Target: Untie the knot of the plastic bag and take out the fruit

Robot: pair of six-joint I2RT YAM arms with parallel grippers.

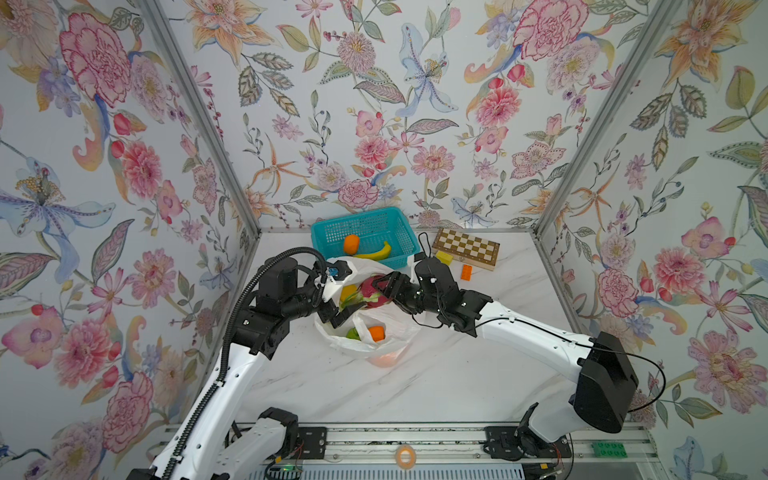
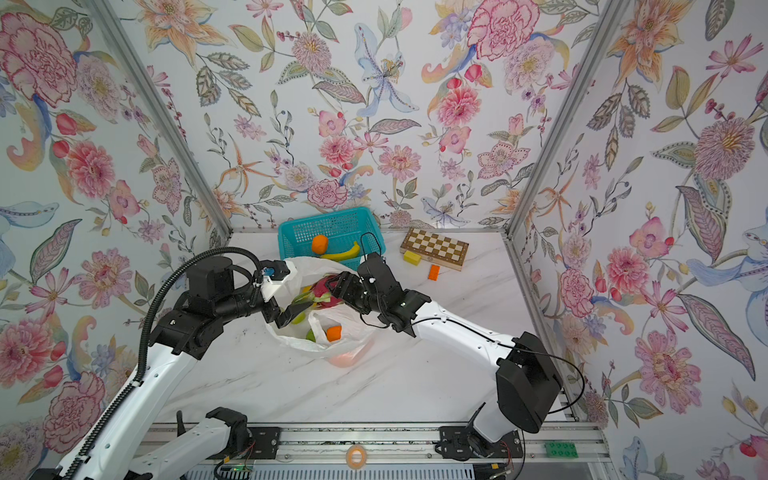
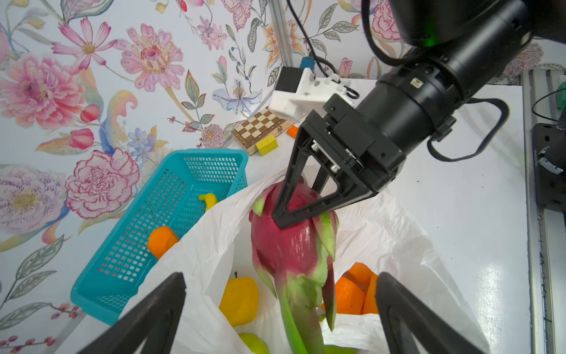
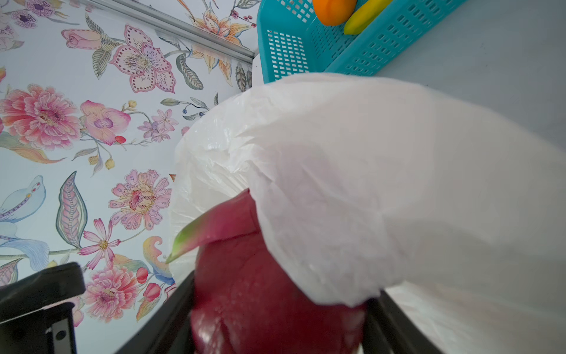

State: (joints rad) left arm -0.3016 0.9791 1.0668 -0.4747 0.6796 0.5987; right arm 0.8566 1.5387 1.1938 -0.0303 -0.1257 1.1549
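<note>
The thin, translucent white plastic bag (image 3: 392,233) lies with its mouth open on the white marbled surface (image 1: 415,386), just in front of the teal perforated plastic basket (image 3: 122,260). The magenta-red dragon fruit with green scales (image 3: 291,245) is held sideways in the bag mouth, its green stalk end pointing left toward the left claw. The dragon fruit is pinched at its right end by the right claw (image 3: 298,204). In the right wrist view, a fold of the bag is draped over the dragon fruit. The left claw (image 3: 281,277) is spread wide over the bag mouth and nothing is gripped by it. Inside the bag, a yellow round fruit (image 3: 240,300), peeled-looking orange fruit (image 3: 352,291) and a green fruit (image 1: 353,333) are seen. An orange (image 1: 351,244) and a yellow banana (image 1: 376,251) lie in the basket.
</note>
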